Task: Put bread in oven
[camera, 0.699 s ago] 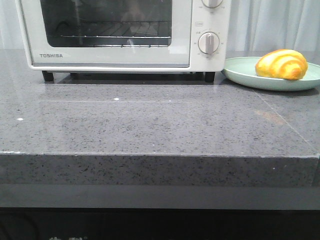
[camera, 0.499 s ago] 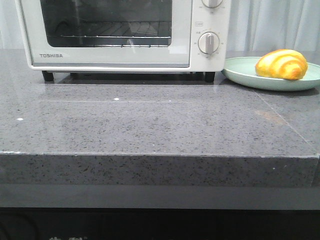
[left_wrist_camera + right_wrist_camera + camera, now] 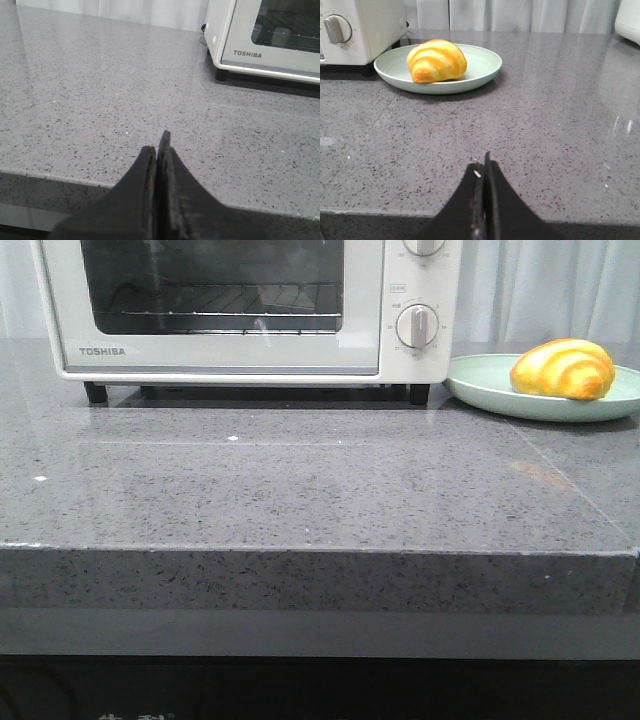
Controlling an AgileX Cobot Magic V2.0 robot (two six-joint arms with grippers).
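Beside the oven (image 3: pixel 250 305), just off its dial side, the bread (image 3: pixel 562 369) lies on a pale green plate (image 3: pixel 480 390) that rests on the grey speckled tabletop (image 3: pixel 300 490); the plate's rim nearly reaches the oven's black foot. The oven door looks closed, with the wire rack visible behind the glass, so nothing of the task appears done yet. Neither arm shows in the front view. The left gripper (image 3: pixel 159 150) has its fingers pressed together with nothing between them, hanging over bare tabletop well away from the oven's front corner. The right gripper (image 3: pixel 482 167) is likewise closed and empty, facing the bread from well apart, on the side away from the oven. Judging by its glossy, rounded surface, the bread is probably light and may be smooth enough to slip or roll under a hard pinch; whether it is soft or a stiff replica cannot be told. A sensible hold would be across its narrower middle, fingers spanning the striped hump from either side, with moderate force. The shallow plate could slide if nudged, and the door would likely need opening first.
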